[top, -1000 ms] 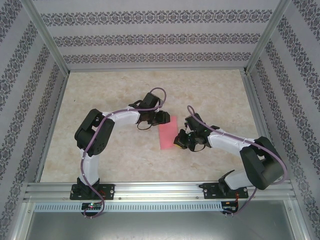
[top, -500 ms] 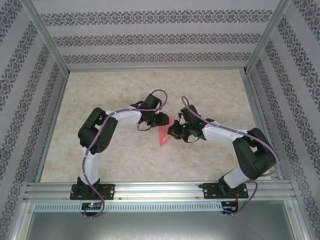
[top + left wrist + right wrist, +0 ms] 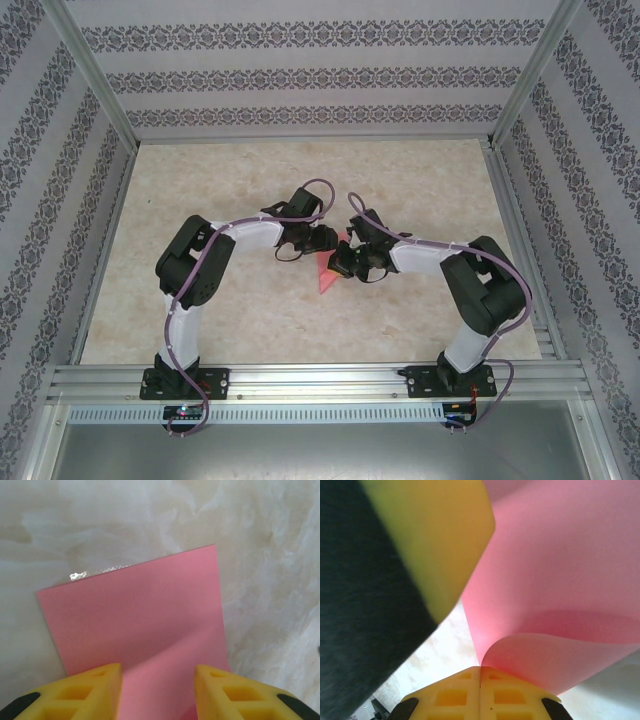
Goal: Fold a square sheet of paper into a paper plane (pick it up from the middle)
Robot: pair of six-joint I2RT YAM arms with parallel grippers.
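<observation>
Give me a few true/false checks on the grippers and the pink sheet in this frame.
1. The right gripper is shut on an edge of the pink sheet. True.
2. The left gripper is closed tight. False: its fingers stand apart over the pink sheet.
3. The pink sheet lies wholly flat. False: it curls up and over at the right gripper.
4. The table is pale and marbled. True.

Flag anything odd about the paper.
No tear shows. The paper is not flat: part of it is pinched in the shut right gripper and curls over in a soft loop, uncreased, while the rest lies on the table under the open left gripper.
</observation>
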